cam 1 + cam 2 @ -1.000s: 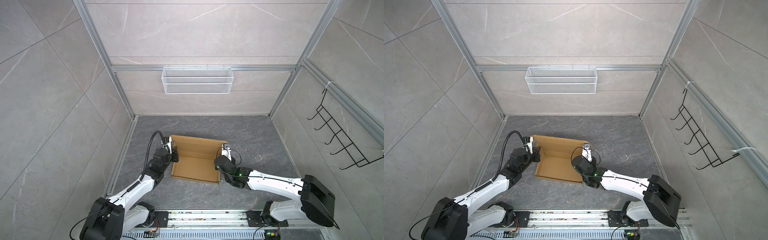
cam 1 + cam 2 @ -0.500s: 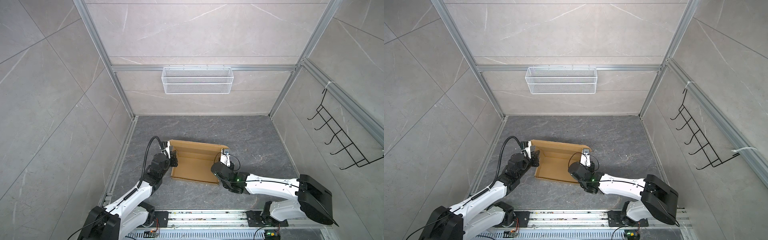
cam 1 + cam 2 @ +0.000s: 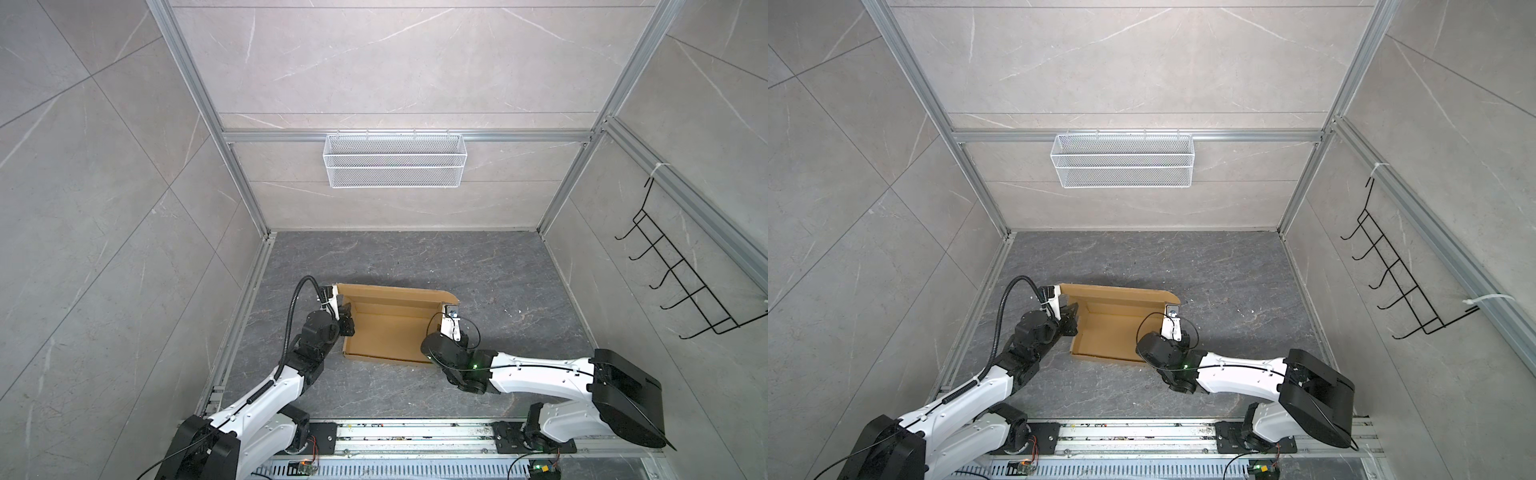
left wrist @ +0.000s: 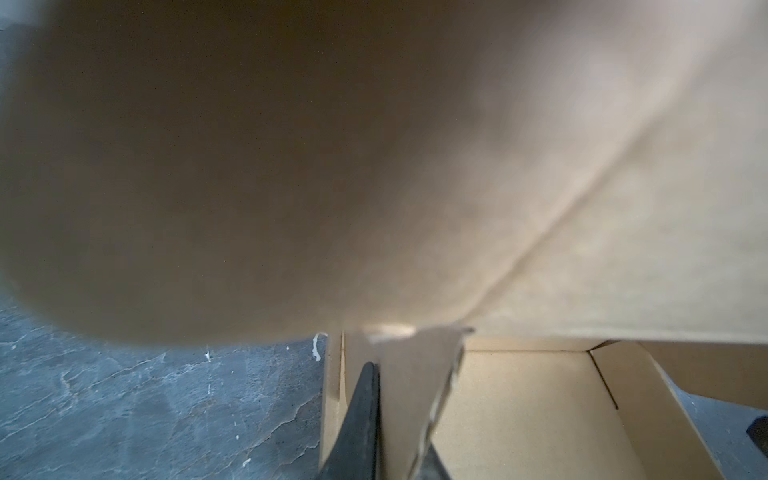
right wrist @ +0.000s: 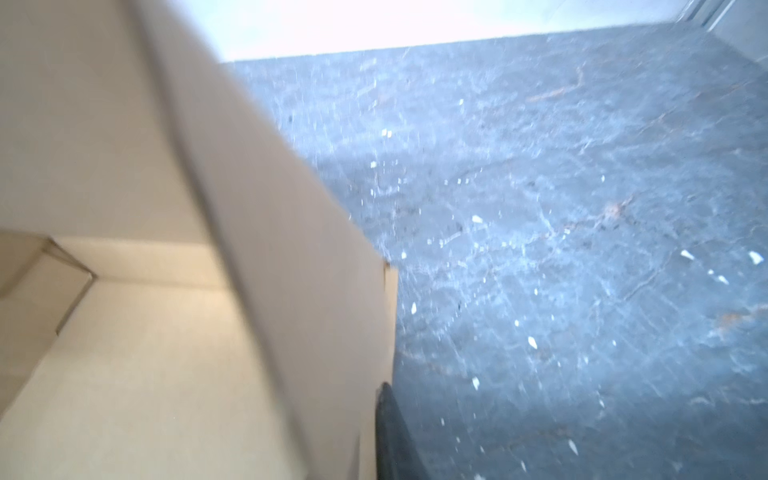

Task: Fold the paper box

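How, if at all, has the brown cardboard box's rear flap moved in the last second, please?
Yes: the rear flap tipped forward, its top edge now farther from the white wire-mesh basket.

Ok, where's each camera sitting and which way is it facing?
Both top views: high over the robot's base, looking down at the floor, back wall and the paper box; both arms show, left gripper and right gripper at the box's ends.
Left wrist: on the left arm, looking into the box past a blurred panel; dark fingers either side of a flap.
Right wrist: on the right arm, looking along the box's side wall over the floor; one dark finger.
Shared: both wrist views see the box's inner bottom.
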`<state>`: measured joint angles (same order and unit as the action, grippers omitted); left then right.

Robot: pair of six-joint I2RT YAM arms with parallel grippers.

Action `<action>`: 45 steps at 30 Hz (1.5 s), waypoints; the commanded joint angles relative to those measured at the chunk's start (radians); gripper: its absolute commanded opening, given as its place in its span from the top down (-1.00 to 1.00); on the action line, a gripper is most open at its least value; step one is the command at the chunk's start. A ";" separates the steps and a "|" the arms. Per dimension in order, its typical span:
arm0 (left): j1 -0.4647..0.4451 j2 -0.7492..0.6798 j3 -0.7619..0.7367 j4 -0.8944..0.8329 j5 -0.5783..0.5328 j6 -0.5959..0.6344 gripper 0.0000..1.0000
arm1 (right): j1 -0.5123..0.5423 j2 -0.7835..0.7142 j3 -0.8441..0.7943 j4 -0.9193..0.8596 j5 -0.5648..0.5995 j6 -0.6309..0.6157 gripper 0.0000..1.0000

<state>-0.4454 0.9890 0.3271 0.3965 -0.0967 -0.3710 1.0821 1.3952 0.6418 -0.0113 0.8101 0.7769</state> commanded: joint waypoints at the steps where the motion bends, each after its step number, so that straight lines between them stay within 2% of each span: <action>1: -0.008 -0.008 -0.025 -0.061 0.011 -0.039 0.83 | 0.011 -0.010 -0.001 -0.030 -0.031 0.030 0.73; 8: -0.013 -0.025 -0.036 -0.063 0.010 -0.031 0.83 | 0.017 0.006 0.001 -0.030 -0.021 0.057 0.72; 11: -0.017 -0.043 -0.026 -0.088 -0.016 -0.006 0.83 | 0.016 -0.035 -0.009 -0.062 -0.008 0.019 0.66; 14: -0.020 -0.042 -0.024 -0.089 -0.042 0.020 0.84 | 0.006 -0.093 -0.033 -0.075 -0.027 -0.055 0.52; 25: -0.043 0.013 0.000 -0.070 -0.083 0.083 0.85 | -0.139 -0.284 -0.107 -0.104 -0.404 -0.313 -0.07; 31: -0.063 0.018 0.014 -0.073 -0.121 0.110 0.85 | -0.211 -0.404 -0.087 -0.183 -0.554 -0.431 -0.22; 37: -0.078 0.028 0.036 -0.085 -0.137 0.133 0.86 | -0.226 -0.446 -0.024 -0.238 -0.551 -0.486 -0.23; 45: -0.095 0.037 0.050 -0.085 -0.152 0.135 0.86 | -0.225 -0.347 0.043 -0.215 -0.490 -0.473 -0.03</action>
<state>-0.5327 1.0096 0.3523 0.3653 -0.2337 -0.2546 0.8589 1.0103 0.6525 -0.2241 0.2878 0.3096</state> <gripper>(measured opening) 0.075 0.529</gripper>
